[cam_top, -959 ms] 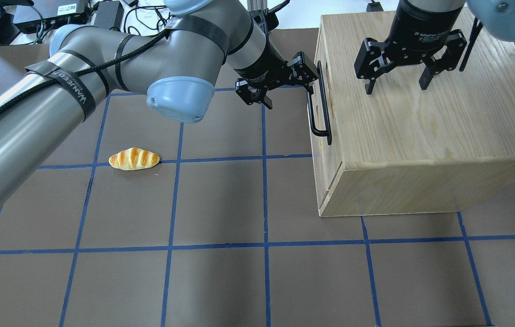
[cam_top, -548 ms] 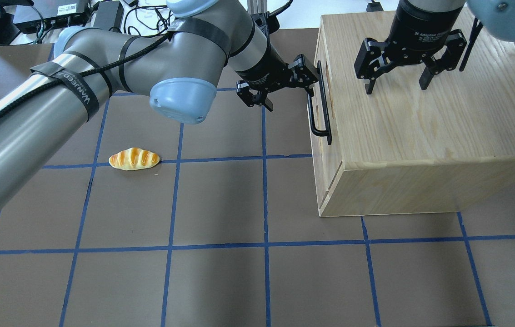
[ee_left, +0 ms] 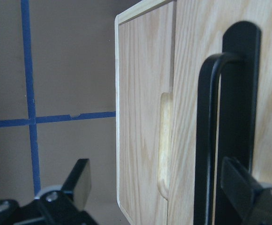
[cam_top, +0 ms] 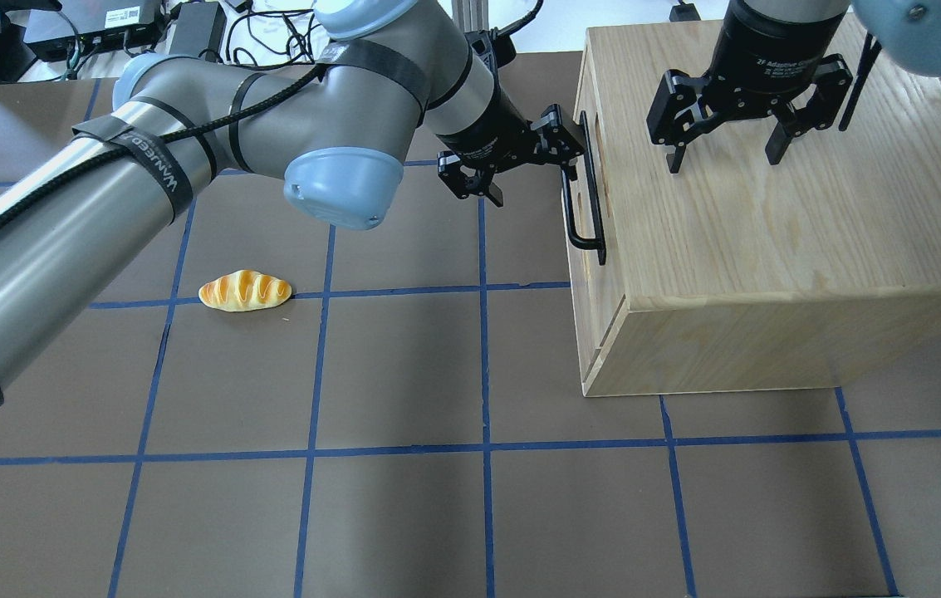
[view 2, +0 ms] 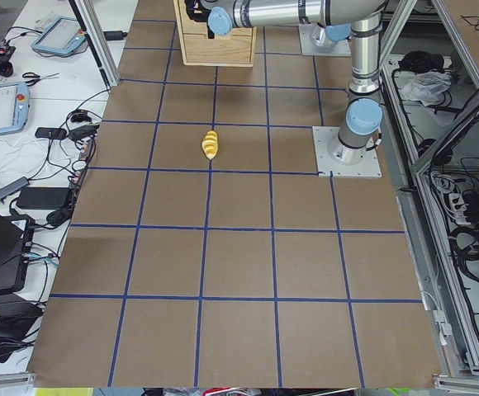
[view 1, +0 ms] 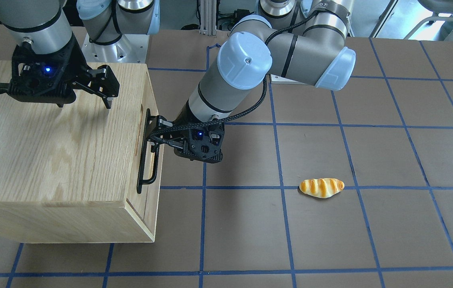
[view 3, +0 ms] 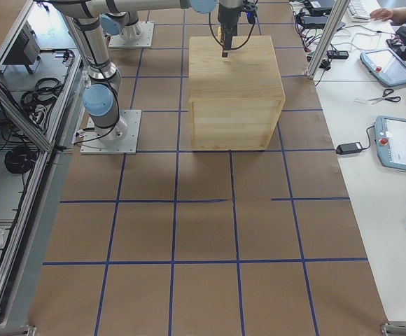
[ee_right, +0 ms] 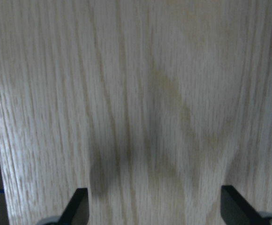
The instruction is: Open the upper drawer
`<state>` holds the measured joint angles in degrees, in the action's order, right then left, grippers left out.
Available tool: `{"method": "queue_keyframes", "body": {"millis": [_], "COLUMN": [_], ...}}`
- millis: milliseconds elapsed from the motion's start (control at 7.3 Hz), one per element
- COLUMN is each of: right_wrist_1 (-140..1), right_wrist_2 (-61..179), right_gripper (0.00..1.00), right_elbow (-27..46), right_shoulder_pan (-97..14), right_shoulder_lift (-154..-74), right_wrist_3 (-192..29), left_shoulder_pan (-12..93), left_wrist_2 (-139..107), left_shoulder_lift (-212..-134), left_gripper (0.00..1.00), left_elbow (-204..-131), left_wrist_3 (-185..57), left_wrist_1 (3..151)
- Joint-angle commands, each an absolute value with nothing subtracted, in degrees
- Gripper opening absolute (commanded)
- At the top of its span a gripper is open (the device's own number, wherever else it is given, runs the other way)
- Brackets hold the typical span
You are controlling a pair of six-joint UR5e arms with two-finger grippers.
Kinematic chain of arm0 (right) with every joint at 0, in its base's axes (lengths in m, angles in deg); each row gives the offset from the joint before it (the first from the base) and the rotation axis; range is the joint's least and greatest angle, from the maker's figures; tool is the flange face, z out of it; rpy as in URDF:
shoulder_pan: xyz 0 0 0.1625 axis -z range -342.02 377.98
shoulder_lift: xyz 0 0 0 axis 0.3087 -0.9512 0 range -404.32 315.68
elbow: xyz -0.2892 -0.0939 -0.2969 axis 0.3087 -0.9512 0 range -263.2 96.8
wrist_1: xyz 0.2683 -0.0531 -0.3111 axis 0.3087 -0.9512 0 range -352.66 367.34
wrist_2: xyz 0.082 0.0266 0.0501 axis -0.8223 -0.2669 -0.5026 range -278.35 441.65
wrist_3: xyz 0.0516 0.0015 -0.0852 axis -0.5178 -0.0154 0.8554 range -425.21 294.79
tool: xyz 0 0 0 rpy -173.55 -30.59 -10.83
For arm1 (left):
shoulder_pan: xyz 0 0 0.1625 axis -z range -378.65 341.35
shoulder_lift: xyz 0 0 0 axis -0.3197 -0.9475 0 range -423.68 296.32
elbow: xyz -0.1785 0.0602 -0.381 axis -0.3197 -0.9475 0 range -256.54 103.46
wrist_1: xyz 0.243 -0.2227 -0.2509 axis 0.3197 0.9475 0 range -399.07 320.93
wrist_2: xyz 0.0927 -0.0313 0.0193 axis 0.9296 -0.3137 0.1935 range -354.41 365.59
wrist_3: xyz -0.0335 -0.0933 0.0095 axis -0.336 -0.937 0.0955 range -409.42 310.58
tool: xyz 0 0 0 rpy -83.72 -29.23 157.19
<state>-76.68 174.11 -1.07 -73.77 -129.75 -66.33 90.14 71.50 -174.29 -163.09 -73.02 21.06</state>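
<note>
The pale-wood cabinet (cam_top: 769,232) stands on the table with its front facing my left arm. The upper drawer (cam_top: 611,281) is shut, its front flush with the cabinet. Its long black bar handle (cam_top: 593,191) runs along the front and also shows in the front-facing view (view 1: 143,152). My left gripper (cam_top: 530,178) is open right at the handle. In the left wrist view the handle (ee_left: 206,140) stands just inside the right fingertip (ee_left: 241,187). My right gripper (cam_top: 723,158) is open and empty, just above the cabinet top (ee_right: 154,93).
A toy bread roll (cam_top: 244,291) lies on the brown, blue-taped table (cam_top: 404,374) left of the cabinet. Cables and electronics (cam_top: 96,29) lie past the table's far edge.
My left arm has barely moved, the open gripper still at the handle. The right arm, the drawer and the bread have not moved.
</note>
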Motion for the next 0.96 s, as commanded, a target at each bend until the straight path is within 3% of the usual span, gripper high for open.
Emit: {"method": "queue_keyframes", "body": {"millis": [0,822], "right_wrist_1": [-76.68,-76.68], "right_wrist_2": [174.11,174.11], "right_gripper": [1.00,1.00], "right_elbow": [-1.11,-1.11], "right_shoulder_pan": [-73.78,-73.78], "right_shoulder_lift": [-129.75,-129.75], "right_wrist_3": [-66.27,-66.27], "left_shoulder_pan": [90.16,90.16], "left_wrist_2": [71.50,72.47], "left_shoulder_lift": [-174.34,-174.43], "left_gripper": [1.00,1.00], "left_elbow": [-163.55,-164.61], "left_wrist_3": [-72.89,-70.53], "left_wrist_1": [21.05,19.90]}}
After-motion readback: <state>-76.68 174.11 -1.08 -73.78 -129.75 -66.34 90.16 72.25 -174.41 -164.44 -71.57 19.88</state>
